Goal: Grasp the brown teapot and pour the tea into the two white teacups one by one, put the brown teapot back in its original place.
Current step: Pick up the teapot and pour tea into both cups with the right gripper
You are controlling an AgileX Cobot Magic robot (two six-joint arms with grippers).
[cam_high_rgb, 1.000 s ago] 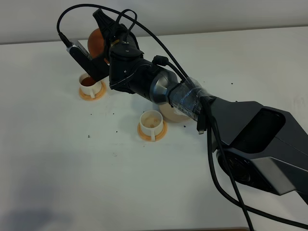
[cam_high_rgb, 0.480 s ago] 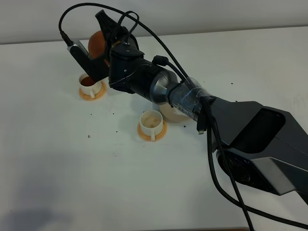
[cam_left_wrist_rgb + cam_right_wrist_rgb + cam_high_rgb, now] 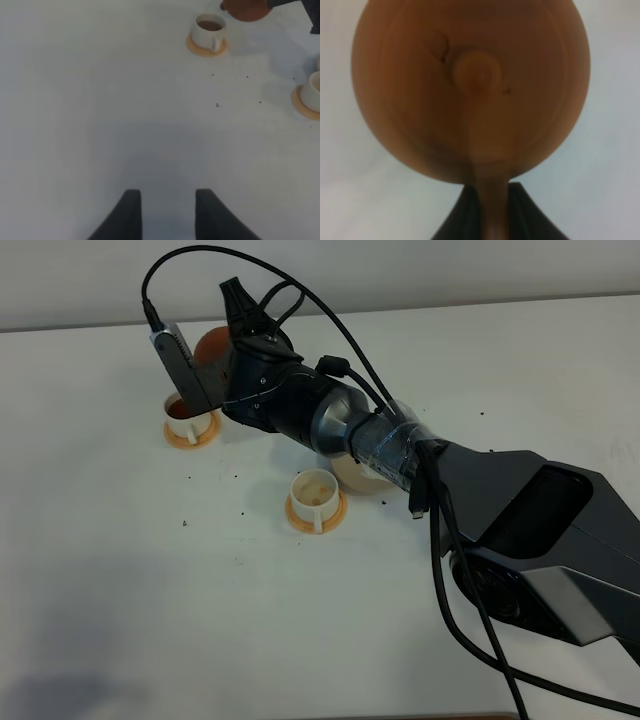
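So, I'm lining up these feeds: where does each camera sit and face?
Exterior high: above, looking down on the table; right arm shows.
Left wrist: arm-mounted, looking across at the filled teacup; open left end effector shows.
Right wrist: facing the brown teapot; right end effector grips its handle.
All three share the teapot.

White table (image 3: 120, 590), matte. Small dark specks (image 3: 185, 524) scattered left of centre; one lone speck (image 3: 481, 412) nearer the right edge. Grey wall (image 3: 450, 270) behind the far edge.
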